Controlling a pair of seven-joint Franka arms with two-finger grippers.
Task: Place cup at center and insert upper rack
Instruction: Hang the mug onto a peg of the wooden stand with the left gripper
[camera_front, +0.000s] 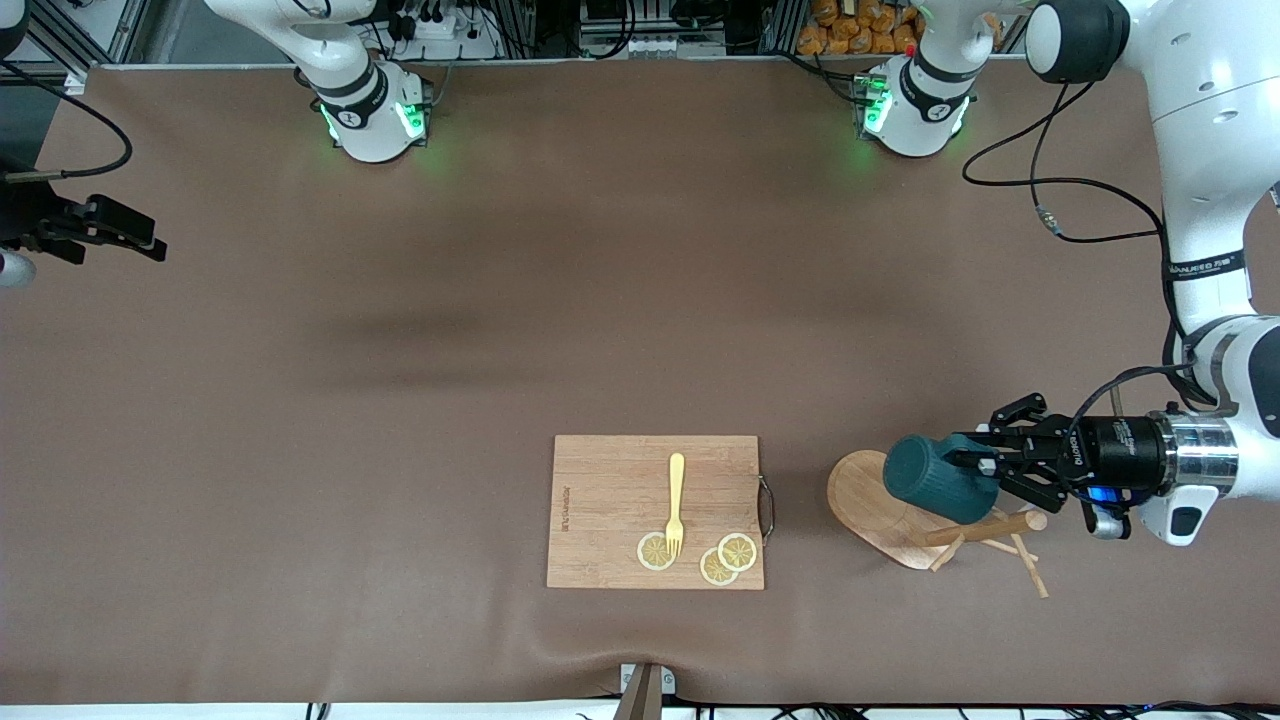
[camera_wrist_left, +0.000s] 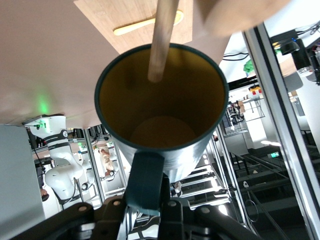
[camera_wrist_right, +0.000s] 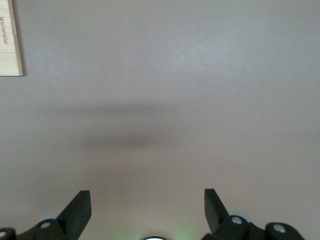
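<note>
The dark teal cup (camera_front: 935, 478) hangs on its side, with my left gripper (camera_front: 985, 465) shut on its handle. It is just over the upper rack (camera_front: 868, 500), a light wooden mug tree that stands upright on the table toward the left arm's end. In the left wrist view the cup's (camera_wrist_left: 160, 100) mustard inside faces the camera, the pole tip (camera_wrist_left: 161, 45) crosses its mouth, and the left gripper (camera_wrist_left: 150, 200) clamps the handle. My right gripper (camera_front: 148, 240) waits open, high over the right arm's end of the table; in the right wrist view the right gripper (camera_wrist_right: 147, 205) holds nothing.
A rectangular wooden cutting board (camera_front: 600, 500) lies near the front edge at mid-table, beside the rack. On it are a yellow fork (camera_front: 676, 500) and three lemon slices (camera_front: 738, 552). The board's corner (camera_wrist_right: 10, 45) shows in the right wrist view. Brown cloth covers the table.
</note>
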